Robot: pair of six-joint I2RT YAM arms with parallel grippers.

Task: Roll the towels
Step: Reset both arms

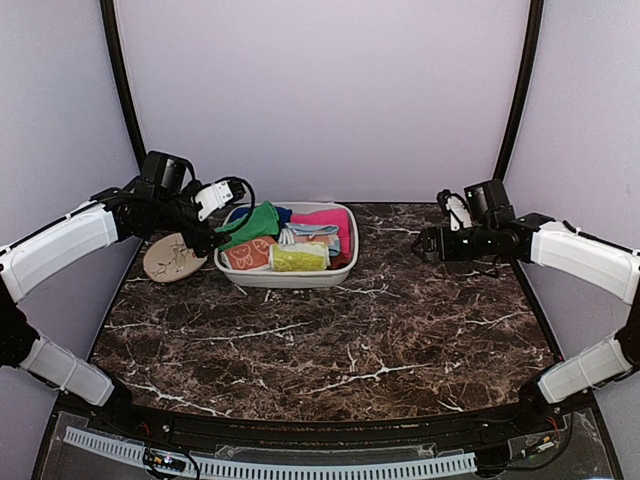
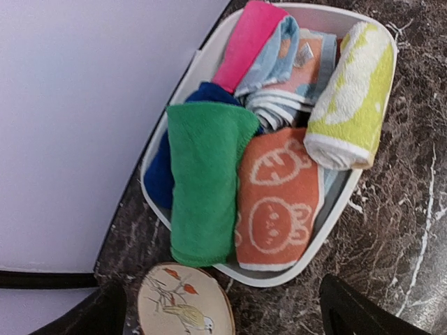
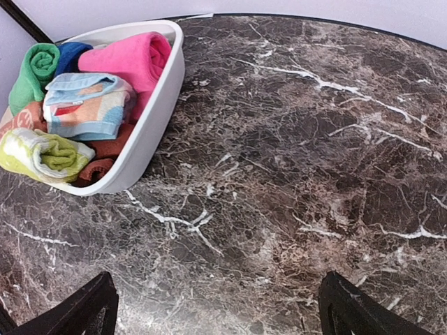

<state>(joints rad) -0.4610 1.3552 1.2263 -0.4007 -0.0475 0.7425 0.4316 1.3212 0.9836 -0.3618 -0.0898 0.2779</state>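
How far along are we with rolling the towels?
Done, it seems: the green towel and the cream-and-yellow towel both lie rolled in the white tub. In hand: nothing; the left gripper and the right gripper are open and empty. Left to do: nothing that I can see.

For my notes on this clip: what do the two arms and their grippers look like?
Both match. The left arm and right arm have smooth white shells on the long links and black joint housings. The left gripper and right gripper are black with blunt dark fingers. A thin black cable loops by each wrist. No markings are legible.
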